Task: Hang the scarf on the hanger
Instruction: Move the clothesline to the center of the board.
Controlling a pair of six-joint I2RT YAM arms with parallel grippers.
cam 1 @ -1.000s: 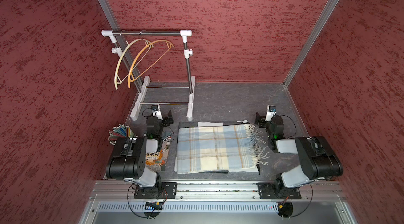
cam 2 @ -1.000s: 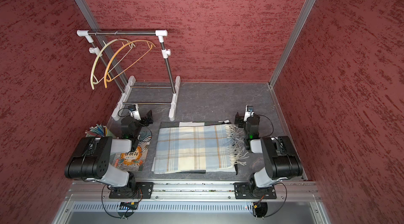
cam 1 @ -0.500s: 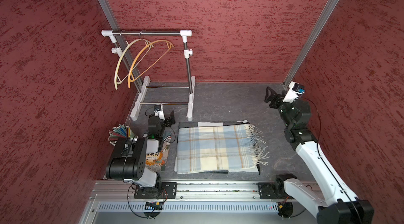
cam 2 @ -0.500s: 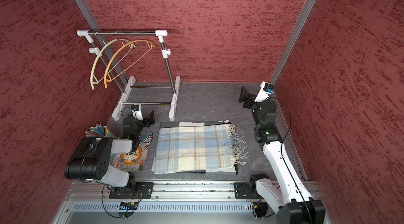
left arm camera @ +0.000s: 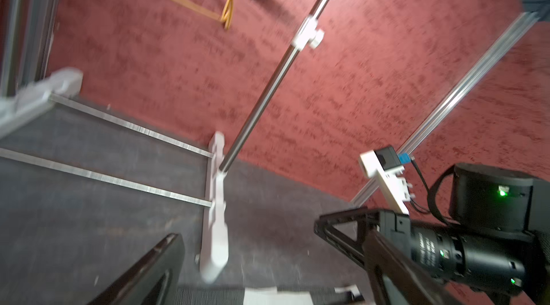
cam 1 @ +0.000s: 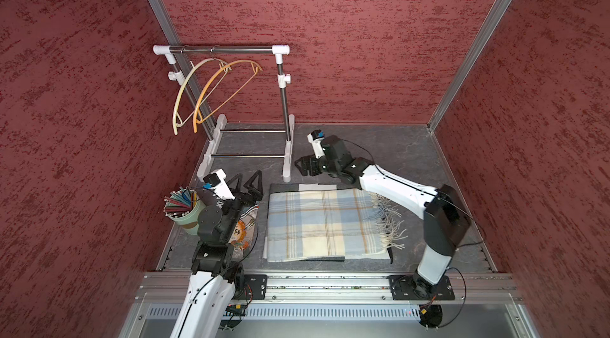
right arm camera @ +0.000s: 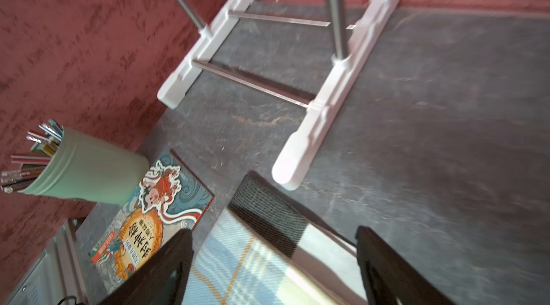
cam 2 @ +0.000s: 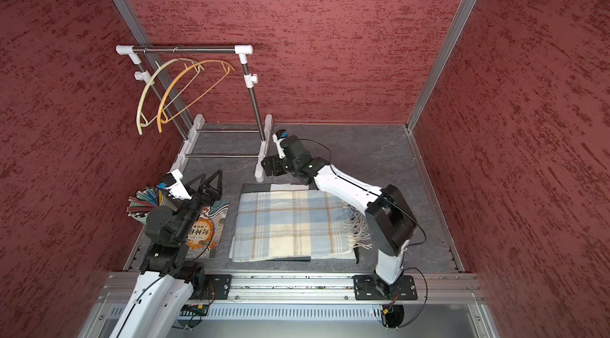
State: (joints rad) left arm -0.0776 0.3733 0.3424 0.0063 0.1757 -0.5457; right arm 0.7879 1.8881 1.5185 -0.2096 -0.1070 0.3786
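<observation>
The plaid blue and cream scarf (cam 1: 325,220) (cam 2: 290,224) lies folded flat on the grey table, its fringe toward the right arm. An orange hanger (cam 1: 224,88) (cam 2: 194,88) and a cream hanger (cam 1: 185,95) hang on the rack's top rail (cam 1: 224,50). My right gripper (cam 1: 302,167) (cam 2: 269,166) is open above the scarf's far edge; in the right wrist view the scarf (right arm camera: 238,264) shows between the spread fingers of that gripper (right arm camera: 275,267). My left gripper (cam 1: 246,183) (left arm camera: 268,264) is open and empty off the scarf's far left corner.
The rack's white right foot (cam 1: 287,154) (right arm camera: 333,92) stands just beside the right gripper. A green cup of pencils (cam 1: 186,211) and a picture book (cam 2: 201,234) sit under the left arm. Red walls close in the back and both sides.
The right arm has swung from the back right corner leftward and upward to the scarf's far edge by the rack foot. The left arm has lifted.
</observation>
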